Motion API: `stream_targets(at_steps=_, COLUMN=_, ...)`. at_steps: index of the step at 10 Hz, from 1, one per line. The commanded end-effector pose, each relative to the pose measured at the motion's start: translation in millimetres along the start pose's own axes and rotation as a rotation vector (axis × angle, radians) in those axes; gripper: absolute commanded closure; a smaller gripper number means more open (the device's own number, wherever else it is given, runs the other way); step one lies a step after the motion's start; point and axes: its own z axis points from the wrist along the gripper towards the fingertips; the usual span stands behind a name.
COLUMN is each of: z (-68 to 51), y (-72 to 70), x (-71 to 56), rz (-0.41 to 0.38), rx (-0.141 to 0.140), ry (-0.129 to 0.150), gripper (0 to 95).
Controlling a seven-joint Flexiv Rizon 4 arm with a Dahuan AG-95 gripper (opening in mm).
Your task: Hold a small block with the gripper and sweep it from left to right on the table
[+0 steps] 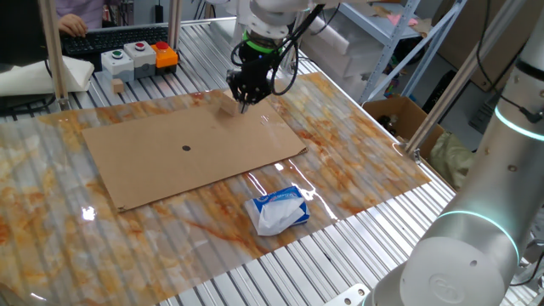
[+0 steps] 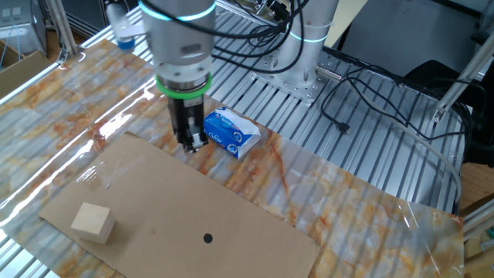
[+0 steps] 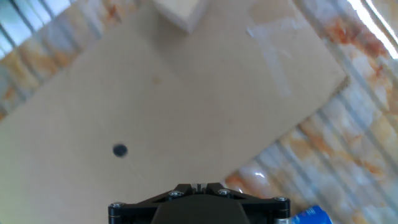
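The small block [image 2: 93,222] is a pale tan cube resting on a corner of the brown cardboard sheet. It also shows in one fixed view [image 1: 224,104] and at the top edge of the hand view [image 3: 180,12]. The gripper [image 2: 191,144] hangs above the cardboard, apart from the block, with its jaws close together and nothing between them. It shows in one fixed view [image 1: 244,100] close beside the block, and only its tips reach the bottom of the hand view [image 3: 198,186]. The table [image 1: 365,144] has an orange-and-white marbled sheet over metal slats.
The brown cardboard sheet [image 1: 195,153] with a dark dot [image 1: 186,148] covers the middle of the table. A white-and-blue soft packet [image 1: 277,211] lies beside its edge. A button box [image 1: 136,58] stands at the back. The lower part of the robot arm [image 1: 476,238] fills the near right corner.
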Motion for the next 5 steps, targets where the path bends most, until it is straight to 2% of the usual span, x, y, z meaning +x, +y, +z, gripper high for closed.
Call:
stream_targets(at_steps=1, z=1.7, y=2.5, x=-19.1, rz=-0.049, rx=0.009, ry=0.012, gripper=95.0)
stream_targets(at_steps=3, z=3.4, y=2.2, x=-37.6, rz=-0.067, rx=0.013, ry=0.017, gripper=95.0)
stream_targets(at_steps=5, z=5.1, y=0.1, x=-46.1, rz=-0.094, rx=0.019, ry=0.022, gripper=95.0)
